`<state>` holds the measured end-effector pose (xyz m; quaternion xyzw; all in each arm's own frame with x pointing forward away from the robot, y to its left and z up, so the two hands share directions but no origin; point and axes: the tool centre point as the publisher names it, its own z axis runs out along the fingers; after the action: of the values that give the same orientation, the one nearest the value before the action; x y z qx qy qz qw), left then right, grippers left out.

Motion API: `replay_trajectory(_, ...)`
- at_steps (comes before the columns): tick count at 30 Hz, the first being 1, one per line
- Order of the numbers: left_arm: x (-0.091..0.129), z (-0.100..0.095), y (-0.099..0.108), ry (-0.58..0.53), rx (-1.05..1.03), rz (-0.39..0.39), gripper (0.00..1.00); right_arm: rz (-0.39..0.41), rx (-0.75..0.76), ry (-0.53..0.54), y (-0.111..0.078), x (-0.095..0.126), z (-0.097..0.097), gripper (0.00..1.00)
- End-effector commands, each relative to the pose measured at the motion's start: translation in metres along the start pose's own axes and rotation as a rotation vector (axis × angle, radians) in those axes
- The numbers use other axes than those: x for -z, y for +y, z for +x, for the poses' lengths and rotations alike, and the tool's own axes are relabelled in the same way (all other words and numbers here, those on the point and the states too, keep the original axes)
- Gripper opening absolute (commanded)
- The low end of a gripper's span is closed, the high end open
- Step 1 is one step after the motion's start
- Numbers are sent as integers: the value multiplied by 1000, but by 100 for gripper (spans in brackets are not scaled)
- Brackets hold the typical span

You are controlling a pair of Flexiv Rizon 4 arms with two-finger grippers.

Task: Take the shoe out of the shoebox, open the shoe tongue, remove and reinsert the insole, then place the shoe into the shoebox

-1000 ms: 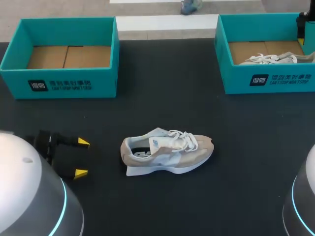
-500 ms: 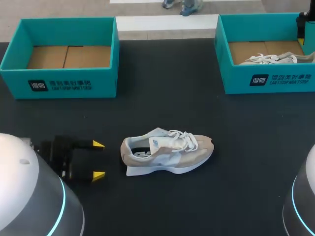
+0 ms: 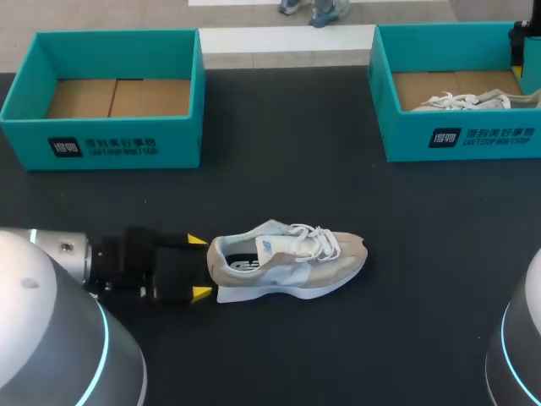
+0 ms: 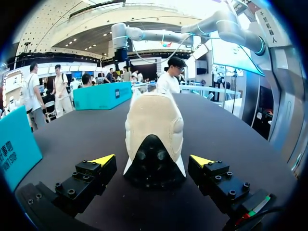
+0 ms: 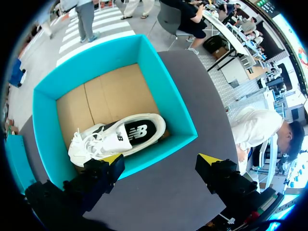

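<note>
Now your left tool has slid up to the shoe on the tabletop, fingers spread either side of its heel, not touching. A grip looks next. Your right tool hangs spread above the shoebox.

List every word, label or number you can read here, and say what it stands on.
Left box front: white print beside a dark square mark, too small to read surely.
Right box front: the same print, too small.
Shoe in right box: a logo on the insole, no words.
Shoe on table: mark inside, unreadable.
</note>
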<state>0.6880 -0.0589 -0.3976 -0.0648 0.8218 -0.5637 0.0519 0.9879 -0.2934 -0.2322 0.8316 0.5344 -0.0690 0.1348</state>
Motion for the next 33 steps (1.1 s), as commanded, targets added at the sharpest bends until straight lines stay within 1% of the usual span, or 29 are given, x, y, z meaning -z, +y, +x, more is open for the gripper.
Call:
replay_trajectory(1, -14, 2, 2, -18, -2, 0, 100, 1, -1, 1, 0, 0, 0, 100)
replay_trajectory(9, -31, -1, -1, -8, -15, 2, 100, 1, -1, 1, 0, 0, 0, 100)
replay_trajectory(14, -40, 1, -3, 4, -20, 10, 100, 1, -1, 1, 0, 0, 0, 100)
replay_trajectory(19, -48, 4, 0, 20, -13, 11, 100, 1, -1, 1, 0, 0, 0, 100)
replay_trajectory(29, -61, 2, 7, 35, -9, -5, 100, 1, -1, 1, 0, 0, 0, 100)
replay_trajectory(30, -61, 2, 7, 35, -9, -5, 91, 1, -1, 1, 0, 0, 0, 100)
replay_trajectory(31, -61, 1, 7, 36, -6, -5, 48, 1, -1, 1, 0, 0, 0, 100)
replay_trajectory(32, -61, 1, 7, 36, -5, -4, 32, 1, -1, 1, 0, 0, 0, 100)
replay_trajectory(33, -61, 1, 7, 36, -4, -2, 0, 1, -1, 1, 0, 0, 0, 100)
